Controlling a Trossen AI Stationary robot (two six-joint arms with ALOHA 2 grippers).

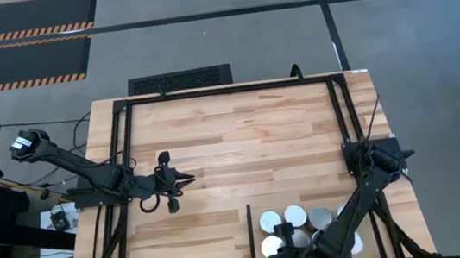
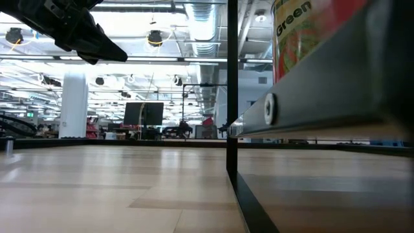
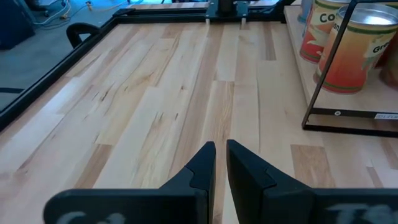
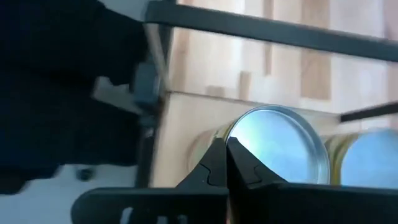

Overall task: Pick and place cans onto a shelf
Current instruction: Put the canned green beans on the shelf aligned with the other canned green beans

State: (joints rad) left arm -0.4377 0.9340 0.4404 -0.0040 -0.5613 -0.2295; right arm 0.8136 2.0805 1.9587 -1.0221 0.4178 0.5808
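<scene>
Several cans (image 1: 295,217) with shiny round tops stand together on the shelf (image 3: 367,102), right of the short black divider bar (image 1: 251,239). The left wrist view shows orange-labelled cans (image 3: 348,53) there, and the low view shows a can with a green-lettered label (image 2: 297,32). My right gripper (image 4: 227,146) is shut and slants down over the near-left cans, its tips at the rim of one can's top (image 4: 280,143). My left gripper (image 1: 185,179) hovers over bare wood left of centre, fingers together but for a thin slit (image 3: 221,155), holding nothing. My right gripper's shut fingertips (image 4: 239,155) stand at the edge of the can's top, coming from above at a slant. Whether they touch the can, I cannot tell.
Black frame tubing (image 1: 226,90) runs round the table and beside the shelf (image 4: 261,25). A black upright post (image 2: 231,97) stands by the shelf's edge. Bare wood (image 1: 241,145) spreads between the two arms. A second can top (image 4: 373,155) sits close beside the one under my right gripper.
</scene>
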